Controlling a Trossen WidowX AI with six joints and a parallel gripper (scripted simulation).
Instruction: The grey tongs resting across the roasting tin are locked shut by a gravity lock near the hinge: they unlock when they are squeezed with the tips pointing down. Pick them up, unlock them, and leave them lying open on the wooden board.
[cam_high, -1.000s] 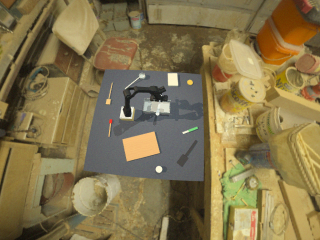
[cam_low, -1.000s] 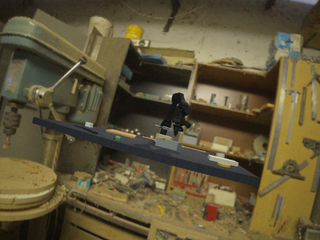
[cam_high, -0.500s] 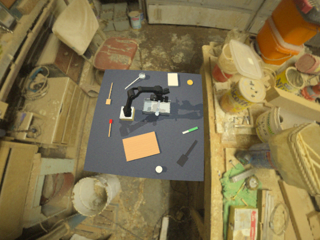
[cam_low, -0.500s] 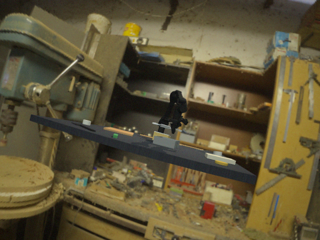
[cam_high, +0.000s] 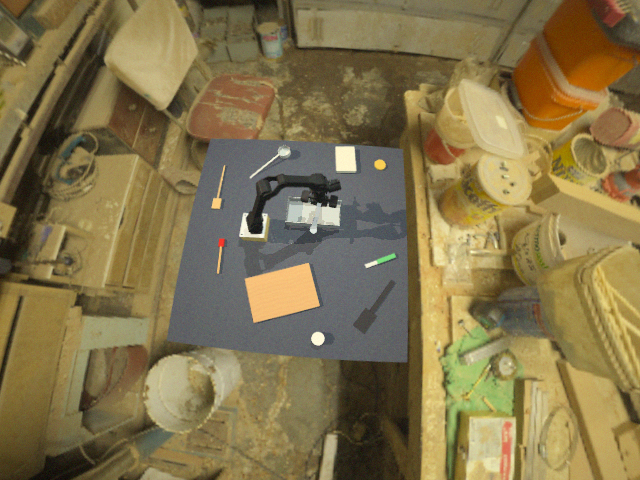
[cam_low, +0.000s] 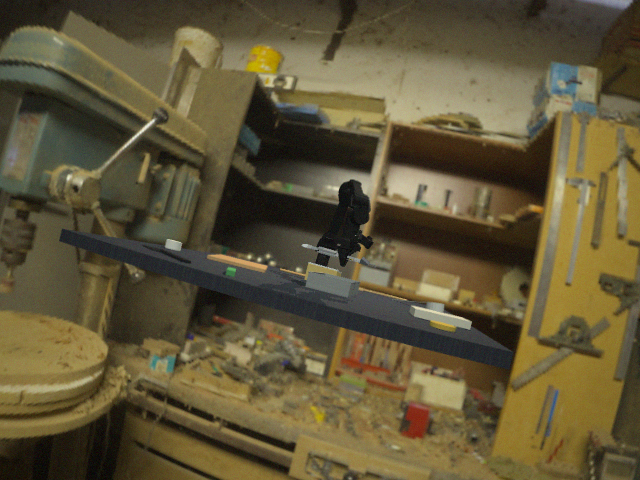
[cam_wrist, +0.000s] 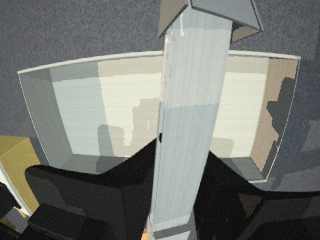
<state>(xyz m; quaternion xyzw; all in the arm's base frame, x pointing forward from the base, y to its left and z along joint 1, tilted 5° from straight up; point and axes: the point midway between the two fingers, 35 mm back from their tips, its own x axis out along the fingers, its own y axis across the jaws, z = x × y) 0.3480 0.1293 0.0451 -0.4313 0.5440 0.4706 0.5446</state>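
The grey tongs (cam_high: 314, 225) (cam_low: 323, 252) (cam_wrist: 195, 75) are held roughly level above the roasting tin (cam_high: 295, 211) (cam_low: 330, 285) (cam_wrist: 130, 90), crossing over it. A gap shows between tongs and tin in the exterior view. My gripper (cam_high: 319, 202) (cam_low: 342, 258) (cam_wrist: 176, 143) is shut on the tongs, one black finger on each side. The tongs' arms look close together; two angled plates show at their far end in the wrist view. The lock near the hinge cannot be made out. The wooden board (cam_high: 281, 292) (cam_low: 237, 262) lies flat on the table with nothing on it.
A green-and-white marker (cam_high: 380, 260), a dark spatula (cam_high: 373, 308) and a white round piece (cam_high: 317, 338) lie around the board's side of the table. A ladle (cam_high: 283, 151), a cream block (cam_high: 345, 159) and a yellow disc (cam_high: 379, 164) are beyond the tin.
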